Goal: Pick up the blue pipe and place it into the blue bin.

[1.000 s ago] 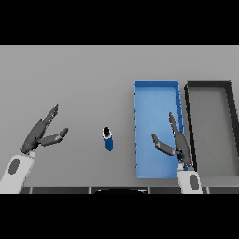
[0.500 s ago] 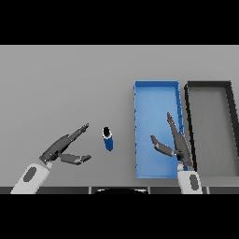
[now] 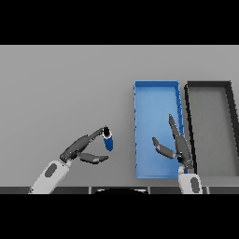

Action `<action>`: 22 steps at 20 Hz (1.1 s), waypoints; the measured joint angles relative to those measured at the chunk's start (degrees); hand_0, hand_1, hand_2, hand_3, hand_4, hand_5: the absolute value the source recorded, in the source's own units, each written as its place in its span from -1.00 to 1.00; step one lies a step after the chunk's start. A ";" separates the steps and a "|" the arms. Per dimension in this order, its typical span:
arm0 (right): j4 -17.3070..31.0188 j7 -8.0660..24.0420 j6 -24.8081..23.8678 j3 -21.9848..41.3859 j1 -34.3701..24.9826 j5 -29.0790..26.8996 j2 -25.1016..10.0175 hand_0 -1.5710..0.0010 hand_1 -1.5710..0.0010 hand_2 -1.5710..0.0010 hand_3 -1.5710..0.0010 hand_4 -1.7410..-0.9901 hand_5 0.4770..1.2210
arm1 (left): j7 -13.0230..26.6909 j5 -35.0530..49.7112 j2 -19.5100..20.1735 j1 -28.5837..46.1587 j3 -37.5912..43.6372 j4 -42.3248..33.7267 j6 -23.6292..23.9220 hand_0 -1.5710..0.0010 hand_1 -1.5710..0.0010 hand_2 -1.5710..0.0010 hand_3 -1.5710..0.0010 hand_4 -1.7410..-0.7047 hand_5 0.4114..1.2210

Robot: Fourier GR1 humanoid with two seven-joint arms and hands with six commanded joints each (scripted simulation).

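Right hand (image 3: 179, 147) low over near end of blue bin (image 3: 156, 88), fingers straight, thumb spread, holding nothing. Left hand (image 3: 83, 148) fingers extended, tips at blue pipe's (image 3: 108, 141) dark top, thumb apart. Pipe on table (image 3: 60, 88), left of bin. Black bin (image 3: 208, 85) far right.

A single head view looked steeply down from above the near edge onto the grey table (image 3: 70, 84), facing away from the robot. It sat far enough back to take in both arms rising from the lower edge, with no second view sharing the scene.
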 measured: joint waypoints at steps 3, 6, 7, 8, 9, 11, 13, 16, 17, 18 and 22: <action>0.29 0.67 -0.20 0.17 -0.31 0.45 0.17 1.00 1.00 1.00 1.00 0.42 -0.65 | 0.18 -1.95 -3.78 -2.20 -1.48 3.60 0.69 1.00 1.00 1.00 1.00 0.14 -0.88; -0.05 0.99 -0.23 -0.45 -0.30 -0.07 -0.19 1.00 1.00 1.00 1.00 0.44 -0.65 | -1.11 -4.57 -5.30 -4.60 -2.47 7.14 0.85 1.00 1.00 1.00 1.00 0.14 -0.83; -0.39 1.10 -0.34 -0.40 -0.78 -0.08 -0.08 1.00 1.00 1.00 1.00 0.43 -0.65 | -1.93 -3.17 -6.18 -5.30 -2.15 7.28 0.02 1.00 1.00 1.00 1.00 0.10 -0.79; -0.91 0.59 -0.24 0.43 0.04 0.20 0.58 1.00 1.00 1.00 1.00 0.42 -0.65 | -2.29 -2.33 -7.15 -5.50 -2.07 7.76 -0.36 1.00 1.00 1.00 1.00 0.06 -0.75; -0.12 2.07 -0.15 -0.17 -0.61 -0.40 0.48 1.00 1.00 1.00 1.00 0.43 -0.65 | -2.23 -2.37 -8.48 -5.93 -2.25 8.74 -0.07 1.00 1.00 1.00 1.00 0.02 -0.70; -0.40 1.27 -0.42 -0.32 -0.37 -0.06 0.19 1.00 1.00 1.00 1.00 0.45 -0.66 | -3.39 -1.55 -9.99 -6.82 -1.48 9.89 0.35 1.00 0.95 0.86 0.94 -0.09 -0.57; -0.41 1.10 -0.44 -0.36 0.07 0.30 -0.19 1.00 1.00 1.00 1.00 0.45 -0.66 | -3.22 -0.74 -11.11 -6.80 -1.07 10.13 0.86 0.87 0.66 0.54 0.72 -0.18 -0.41; 0.61 1.35 -0.03 -0.97 -0.86 -0.84 -0.10 1.00 1.00 1.00 1.00 0.45 -0.66 | -1.45 1.22 -12.79 -6.70 -0.19 10.75 1.36 0.09 -0.09 -0.15 -0.12 -0.49 0.28; 1.03 1.89 0.06 -1.29 -1.29 -1.18 -0.24 1.00 1.00 1.00 1.00 0.45 -0.66 | -2.26 0.32 -12.71 -6.40 -0.89 10.65 1.34 -0.13 -0.27 -0.32 -0.29 -0.59 0.42; 0.78 1.16 0.14 -0.88 -1.10 -1.15 0.17 1.00 1.00 1.00 1.00 0.45 -0.66 | -2.02 -0.38 -12.80 -6.62 -1.25 11.50 1.26 -0.30 -0.42 -0.45 -0.40 -0.66 0.54; 0.62 0.91 0.48 -1.21 -0.88 -1.34 -0.55 1.00 1.00 1.00 1.00 0.47 -0.67 | -6.59 -2.24 -13.15 -5.74 -3.96 11.09 3.07 -0.72 -0.76 -0.78 -0.68 -0.85 0.81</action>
